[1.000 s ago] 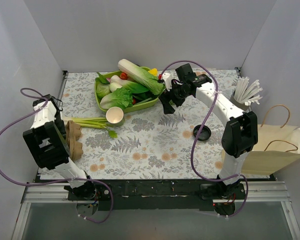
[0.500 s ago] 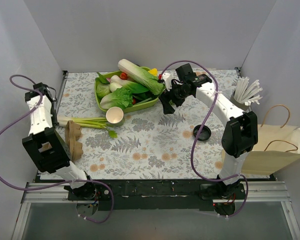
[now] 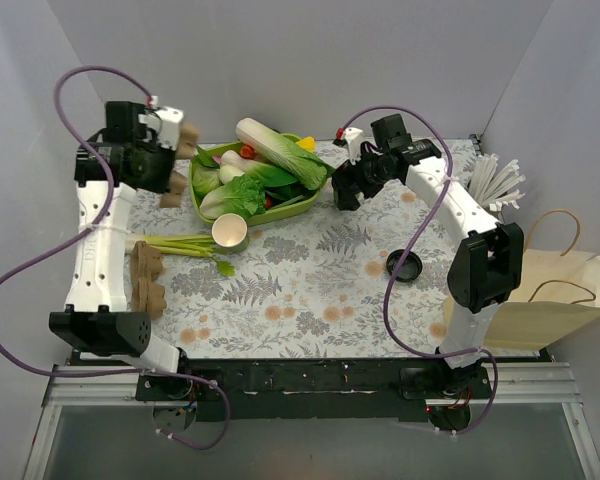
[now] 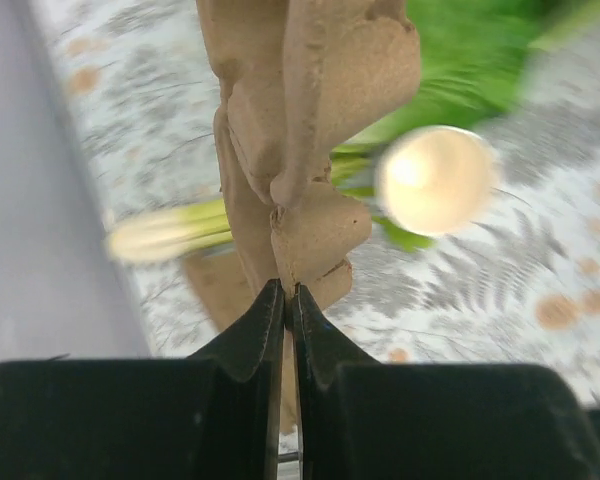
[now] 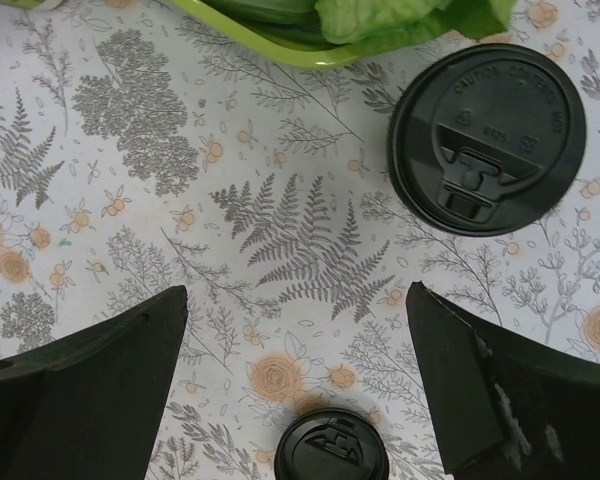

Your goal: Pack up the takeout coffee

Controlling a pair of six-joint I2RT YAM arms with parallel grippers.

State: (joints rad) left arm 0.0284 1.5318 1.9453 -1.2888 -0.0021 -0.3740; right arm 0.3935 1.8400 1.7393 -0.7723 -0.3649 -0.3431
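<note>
Right claw (image 5: 298, 300): fingers spread wide, nothing between them, above the patterned table (image 5: 280, 250). Takeout coffee (image 5: 487, 138), black lid on, stands at 1 o'clock from the gap, outside the fingers and just beside the rim of the green tray (image 5: 280, 52). Loose lid (image 5: 332, 447) lies at 6 o'clock.

Left claw (image 4: 288, 292): pinched narrow on the edge of a cardboard cup carrier (image 4: 310, 120), held off the table at its 10 o'clock. Open green cup (image 3: 230, 233) stands at 7 o'clock of the tray.
</note>
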